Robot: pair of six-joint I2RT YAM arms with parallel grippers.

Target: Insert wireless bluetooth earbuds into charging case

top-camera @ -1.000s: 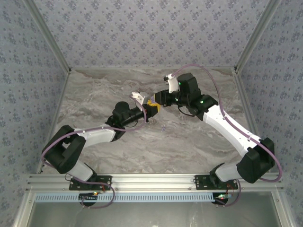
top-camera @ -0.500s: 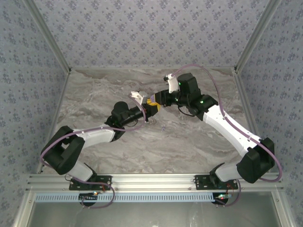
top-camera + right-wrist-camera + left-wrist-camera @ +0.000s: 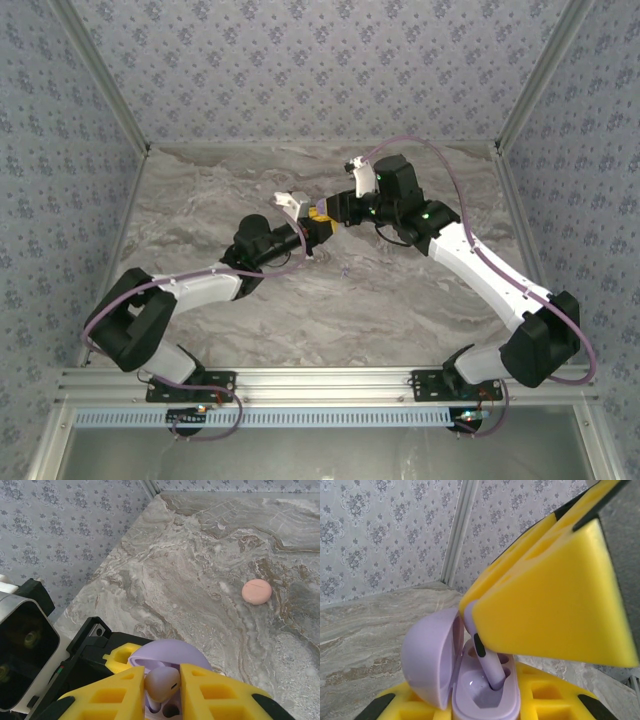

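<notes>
My left gripper (image 3: 480,707) is shut on the base of a lilac charging case (image 3: 470,692), whose lid (image 3: 427,652) stands open to the left. A lilac earbud (image 3: 162,682) is pinched between the yellow pads of my right gripper (image 3: 162,690), directly above the case. In the left wrist view the earbud's stem (image 3: 492,670) reaches down into a slot of the case. From above, the two grippers meet tip to tip at mid-table, left gripper (image 3: 312,228) against right gripper (image 3: 326,214). Another tiny lilac speck, possibly an earbud (image 3: 345,272), lies on the table nearer the arms.
A pink round disc (image 3: 257,591) lies on the marble table (image 3: 200,555) beyond the case. Patterned walls (image 3: 320,70) close off the back and both sides. The left arm's black wrist and camera (image 3: 30,640) sit close under my right gripper.
The left gripper with the case has stayed in about the same place, close to the right gripper. Both grips stay the same.
</notes>
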